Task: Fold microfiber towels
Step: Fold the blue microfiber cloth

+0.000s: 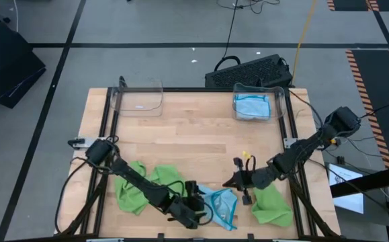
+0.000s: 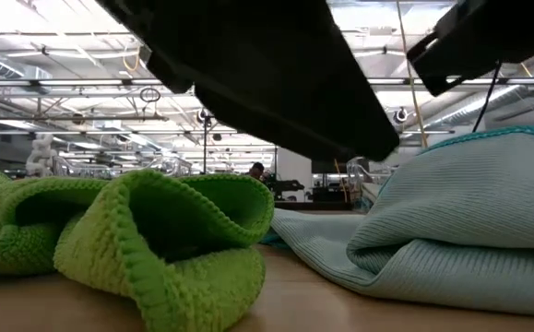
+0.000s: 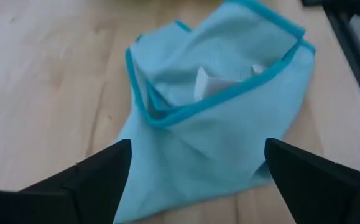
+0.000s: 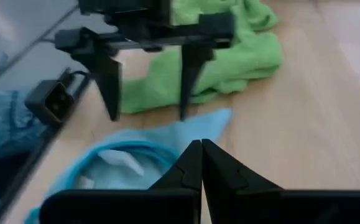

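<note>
Pale wooden boards form the table (image 1: 194,134), which is ringed by a grey floor and backed in the low view by a bright hall with ceiling lights. Two clear plastic bins are set at the far edge: the left bin (image 1: 138,98) looks bare, though glare makes that uncertain, and the right bin (image 1: 254,104) is occupied by a folded light blue towel (image 1: 254,107). Near the front edge a crumpled blue towel with teal edging (image 1: 222,206) is seen between the two arms. The left gripper (image 1: 197,210) is held just beside and over it, fingers (image 3: 99,177) spread wide with nothing between them, the cloth lying loose beneath. A rumpled lime green towel (image 1: 140,185) is spread under the left arm, and a second green towel (image 1: 273,207) lies at the front right. The right gripper (image 1: 234,181) is poised well above the wood beside the blue towel, its fingers (image 4: 212,168) pressed together and empty.
</note>
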